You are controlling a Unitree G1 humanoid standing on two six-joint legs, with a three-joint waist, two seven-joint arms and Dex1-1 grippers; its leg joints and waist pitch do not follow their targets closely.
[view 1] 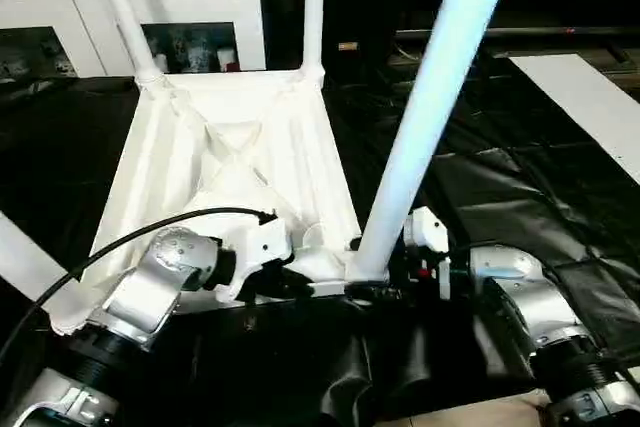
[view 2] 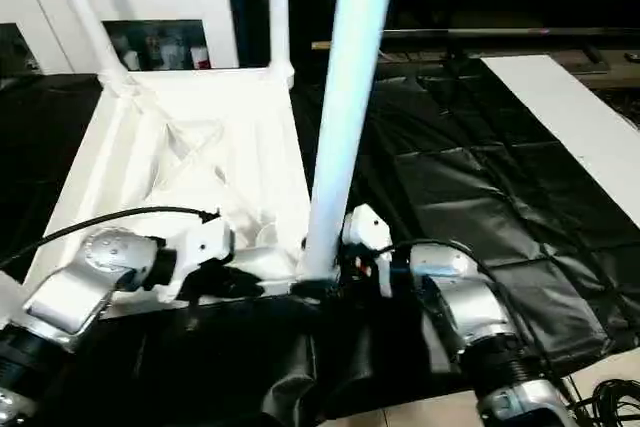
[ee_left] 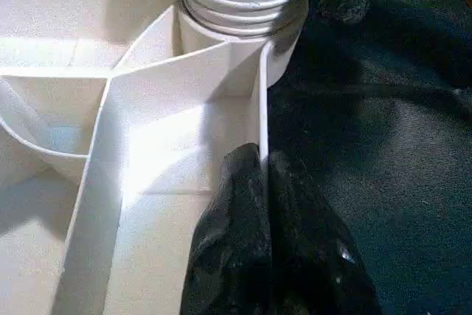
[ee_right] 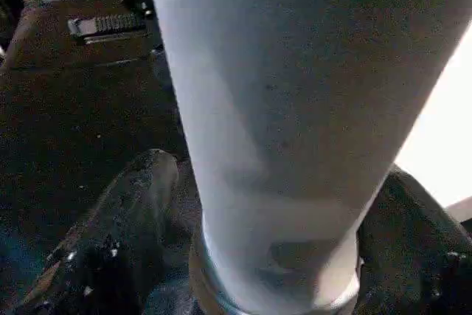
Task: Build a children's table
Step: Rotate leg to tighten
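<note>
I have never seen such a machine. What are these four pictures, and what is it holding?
This is a humanoid robot building a children's table. Two pictures come from its head and look down over the silver forearms; the other two come from cameras on its wrists. The white tabletop lies upside down on a black sheet, with legs standing in its corner sockets. The left gripper is shut on the tabletop's raised rim. The right gripper has its two black fingers on either side of the nearest leg, close to its base.
</note>
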